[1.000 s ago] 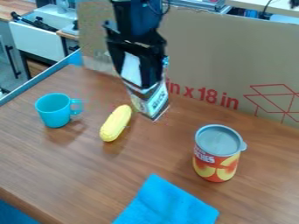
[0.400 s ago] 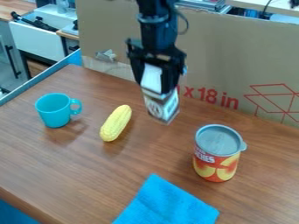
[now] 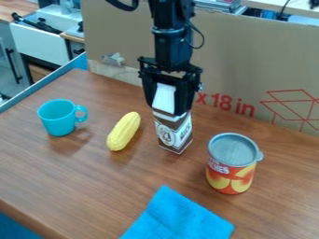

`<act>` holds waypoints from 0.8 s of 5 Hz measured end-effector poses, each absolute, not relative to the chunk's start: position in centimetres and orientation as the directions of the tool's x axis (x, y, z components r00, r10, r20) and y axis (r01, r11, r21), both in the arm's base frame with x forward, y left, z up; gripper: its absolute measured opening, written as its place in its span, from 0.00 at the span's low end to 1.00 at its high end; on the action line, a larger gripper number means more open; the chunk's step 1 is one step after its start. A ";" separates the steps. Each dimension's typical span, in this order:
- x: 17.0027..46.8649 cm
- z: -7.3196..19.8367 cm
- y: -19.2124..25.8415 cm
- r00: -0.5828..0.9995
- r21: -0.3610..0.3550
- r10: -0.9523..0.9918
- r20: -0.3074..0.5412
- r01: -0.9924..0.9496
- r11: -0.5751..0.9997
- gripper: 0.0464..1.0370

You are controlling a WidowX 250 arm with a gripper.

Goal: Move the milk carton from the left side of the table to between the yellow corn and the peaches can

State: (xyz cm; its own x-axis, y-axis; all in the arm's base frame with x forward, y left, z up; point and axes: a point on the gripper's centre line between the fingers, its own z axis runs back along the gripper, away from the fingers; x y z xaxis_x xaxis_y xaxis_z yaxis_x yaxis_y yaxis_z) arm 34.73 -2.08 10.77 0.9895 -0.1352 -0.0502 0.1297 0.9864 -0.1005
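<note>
Carton (image 3: 174,133) in black hand (image 3: 169,105).

We are seeing a brown table (image 3: 93,177) of glossy wood grain, a smooth, shiny plastic cup (image 3: 57,117), glossy, bumpy plastic corn (image 3: 123,131), a can (image 3: 232,163) with a dull grey lid, soft, matt cloth (image 3: 177,217) and matt cardboard (image 3: 249,60) behind.

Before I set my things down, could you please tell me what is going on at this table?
A black robot arm has its two-finger hand closed around the upper part of a brown-and-white carton, held roughly upright; I can't tell whether its base touches the brown wooden table. It is between a yellow ear of corn and a red-and-yellow can with a grey lid. A turquoise cup stands beyond the corn, and a bright blue cloth lies nearer the camera.
</note>
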 end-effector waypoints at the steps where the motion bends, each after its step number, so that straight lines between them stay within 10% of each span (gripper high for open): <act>1: 35.1 9.8 -1.6 0.986 -0.070 -0.158 -0.053 0.154 0.986 0.81; 4: 35.1 9.1 -1.5 0.982 -0.028 -0.187 -0.037 0.186 0.982 0.85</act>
